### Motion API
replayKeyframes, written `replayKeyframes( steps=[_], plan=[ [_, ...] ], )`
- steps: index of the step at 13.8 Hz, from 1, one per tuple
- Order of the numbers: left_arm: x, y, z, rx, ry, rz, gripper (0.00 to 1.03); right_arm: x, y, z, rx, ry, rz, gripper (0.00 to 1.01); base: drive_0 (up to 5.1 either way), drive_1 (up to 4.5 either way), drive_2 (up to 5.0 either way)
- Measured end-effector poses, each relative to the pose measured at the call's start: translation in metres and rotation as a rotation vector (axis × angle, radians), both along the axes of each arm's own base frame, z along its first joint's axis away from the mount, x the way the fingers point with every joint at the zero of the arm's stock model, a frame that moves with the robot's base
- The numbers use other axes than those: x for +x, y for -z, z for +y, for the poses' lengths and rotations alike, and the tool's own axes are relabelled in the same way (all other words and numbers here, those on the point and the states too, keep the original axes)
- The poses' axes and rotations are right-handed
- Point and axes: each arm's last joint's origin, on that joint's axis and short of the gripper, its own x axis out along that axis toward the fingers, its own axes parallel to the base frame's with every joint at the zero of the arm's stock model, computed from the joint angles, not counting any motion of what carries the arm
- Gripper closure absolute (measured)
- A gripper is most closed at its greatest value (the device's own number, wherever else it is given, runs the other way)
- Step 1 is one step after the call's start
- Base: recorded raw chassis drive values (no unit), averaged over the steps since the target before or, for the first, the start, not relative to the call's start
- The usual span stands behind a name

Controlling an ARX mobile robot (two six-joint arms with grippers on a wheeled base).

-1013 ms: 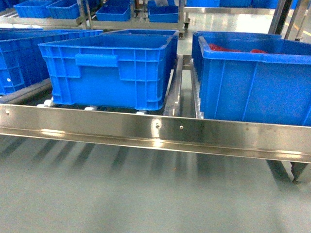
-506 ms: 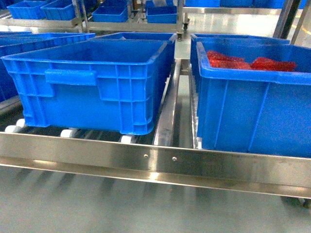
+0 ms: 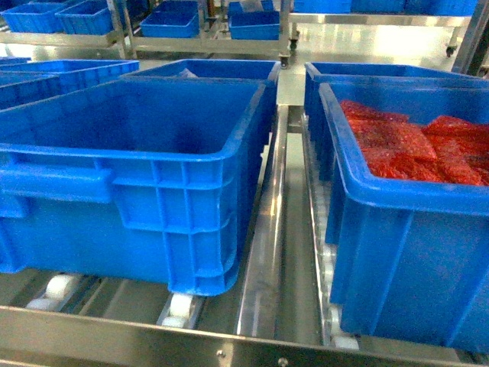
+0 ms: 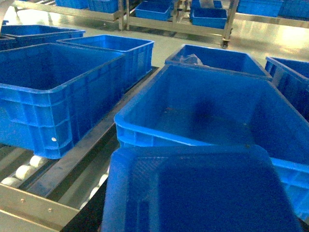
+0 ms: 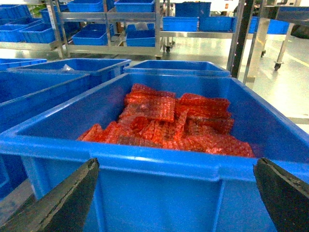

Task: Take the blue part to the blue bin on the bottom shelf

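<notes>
At the near edge of the head view, the bottom shelf (image 3: 153,340) is showing its flat steel front rail, with small white rollers (image 3: 179,308) sitting just behind it and a centre divider rail (image 3: 263,252) running away toward the far side. Left of that divider, the blue bin (image 3: 145,164) is resting on the rollers, its raised plate facing the camera and its inside appearing empty. In the left wrist view the same blue bin (image 4: 207,113) is lying just beyond a flat blue part (image 4: 203,193) that is filling the near bottom of the frame; the left gripper itself is showing only as dark slivers of its fingers at the part's lower edges, so I cannot tell how it is holding the piece or whether its fingers are closed. Right of the divider, a second crate (image 3: 405,229) is sitting on the shelf, holding red mesh packets (image 3: 412,145). The right gripper (image 5: 176,193) is hanging just in front of this crate's near wall, its two dark fingers (image 5: 63,200) standing wide apart with nothing between them. Farther back, more blue crates (image 3: 206,70) are lining up behind both bins, and a far rack (image 3: 206,23) is carrying smaller blue trays.
</notes>
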Motion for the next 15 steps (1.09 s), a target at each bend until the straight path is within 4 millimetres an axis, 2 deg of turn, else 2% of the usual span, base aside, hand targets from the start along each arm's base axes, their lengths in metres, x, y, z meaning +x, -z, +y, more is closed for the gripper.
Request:
replayKeyframes(
  steps=[7, 15],
  plan=[
    [0.0003, 0.0001, -0.0001, 0.000, 0.000, 0.001, 0.60, 0.0000, 0.0003, 0.0000, 0.000, 0.001, 0.003, 0.03, 0.0, 3.99, -4.0],
    [0.0003, 0.0004, -0.0001, 0.000, 0.000, 0.003, 0.60, 0.0000, 0.0003, 0.0000, 0.000, 0.000, 0.003, 0.03, 0.0, 0.00, 0.0]
  ],
)
